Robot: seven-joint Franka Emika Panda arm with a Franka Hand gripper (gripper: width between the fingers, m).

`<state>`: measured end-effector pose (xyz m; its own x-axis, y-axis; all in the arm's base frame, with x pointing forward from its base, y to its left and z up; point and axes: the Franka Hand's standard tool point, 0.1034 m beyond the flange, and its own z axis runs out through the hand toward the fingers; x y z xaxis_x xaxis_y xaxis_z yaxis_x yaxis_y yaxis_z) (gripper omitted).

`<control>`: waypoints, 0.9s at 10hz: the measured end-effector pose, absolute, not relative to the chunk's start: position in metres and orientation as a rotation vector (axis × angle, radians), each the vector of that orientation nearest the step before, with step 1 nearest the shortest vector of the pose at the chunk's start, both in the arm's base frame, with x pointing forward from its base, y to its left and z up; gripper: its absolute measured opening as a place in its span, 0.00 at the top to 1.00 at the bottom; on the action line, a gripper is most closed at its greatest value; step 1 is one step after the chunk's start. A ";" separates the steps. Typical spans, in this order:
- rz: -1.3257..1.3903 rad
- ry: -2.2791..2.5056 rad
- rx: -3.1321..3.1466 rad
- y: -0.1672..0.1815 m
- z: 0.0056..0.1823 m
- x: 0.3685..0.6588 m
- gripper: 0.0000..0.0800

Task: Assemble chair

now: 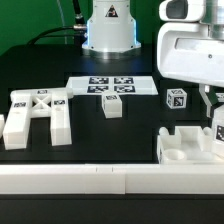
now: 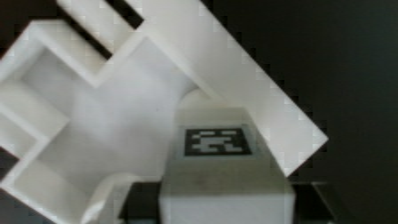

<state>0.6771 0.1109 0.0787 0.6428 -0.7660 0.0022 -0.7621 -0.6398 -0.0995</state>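
End effector (image 2: 226,203) grips a tagged leg (image 2: 217,143) above the seat (image 1: 182,150); joining step; next it opens to let go of the leg.

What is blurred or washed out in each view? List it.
Exterior view: fairly sharp; the marker board tags read clearly, but the white H-shaped piece glares against the black table. Wrist view: soft throughout; the white chair part is washed out with fuzzy edges, the tag blurred but discernible.

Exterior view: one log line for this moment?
gripper: at seat block, exterior view's right | jaws: state unclear | H-shaped piece: untouched, exterior view's left
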 end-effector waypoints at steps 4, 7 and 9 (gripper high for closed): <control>-0.079 1.067 -2.863 0.110 0.079 0.677 0.22; -0.100 0.651 -3.003 0.113 0.079 0.677 0.20; -0.110 0.362 -3.058 0.112 0.079 0.677 0.19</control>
